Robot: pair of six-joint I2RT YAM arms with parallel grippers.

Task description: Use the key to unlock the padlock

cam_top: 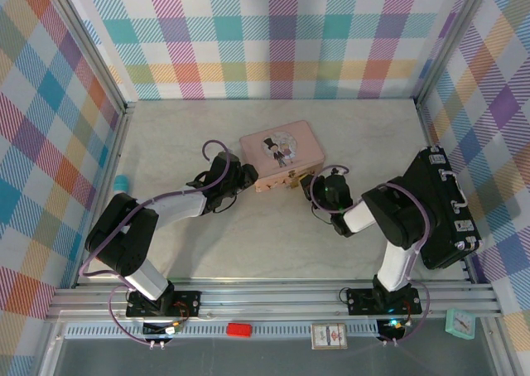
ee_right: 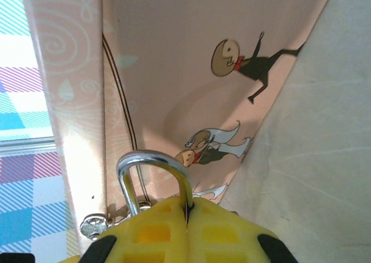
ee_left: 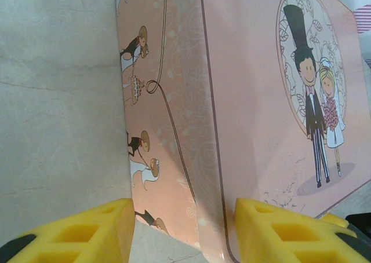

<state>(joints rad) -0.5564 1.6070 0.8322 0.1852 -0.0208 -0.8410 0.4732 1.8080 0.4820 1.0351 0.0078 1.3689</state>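
Reaching in from the right, the right hand meets the front wall of a pink tin at the middle of the tabletop. Its yellow fingers are pressed fully together. The padlock sits right at those fingertips. Its silver shackle loop rises straight up from them against the tin's wall, beside a small silver fitting. The padlock's body is hidden behind the fingers, so its keyhole side cannot be told. The key cannot be made out, nor whether the closed fingers pinch it.

The right hand is far the nearer to the lock, and any key work would fall to it.

The left hand is half spread, its fingers clamped either side of the tin's near left corner, apparently bracing it.

The tabletop is pale, marbled stone. Pastel plaid walls surround it. A black case lies at the right edge.
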